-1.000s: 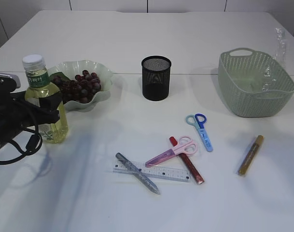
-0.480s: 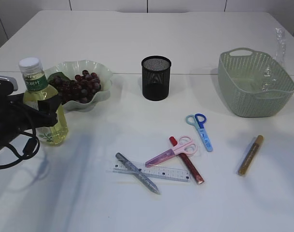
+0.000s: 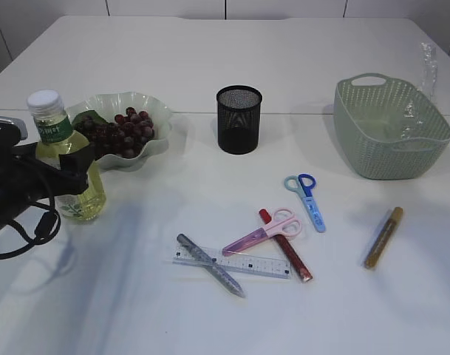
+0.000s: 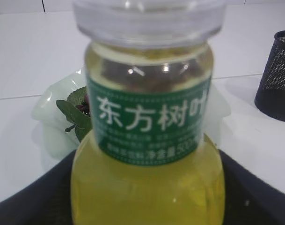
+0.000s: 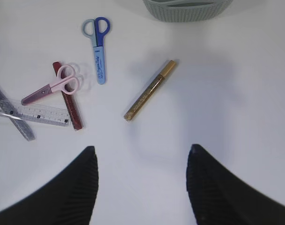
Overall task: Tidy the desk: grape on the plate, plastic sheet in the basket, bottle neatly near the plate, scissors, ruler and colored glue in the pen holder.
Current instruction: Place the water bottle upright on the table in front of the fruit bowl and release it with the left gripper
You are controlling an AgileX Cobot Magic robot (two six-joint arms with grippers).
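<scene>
Over the last second the clear plastic bottle of yellow liquid with a green label [image 3: 66, 170], clamped by the left gripper [image 3: 71, 174], has slid left and settled lower at the green scalloped plate's [image 3: 159, 118] eight o'clock — placement looks nearly done. Its base is cut off in the wrist view; the right gripper [image 5: 140, 183] hangs spread wide — empty — above the gold glitter glue pen [image 5: 149, 90].

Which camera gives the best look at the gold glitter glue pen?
The right wrist view: the gold glitter glue pen lies whole and unobstructed on the table, seen from above, with its cap toward the basket. The exterior view shows it smaller, at a slant. The left wrist view does not show it.
</scene>
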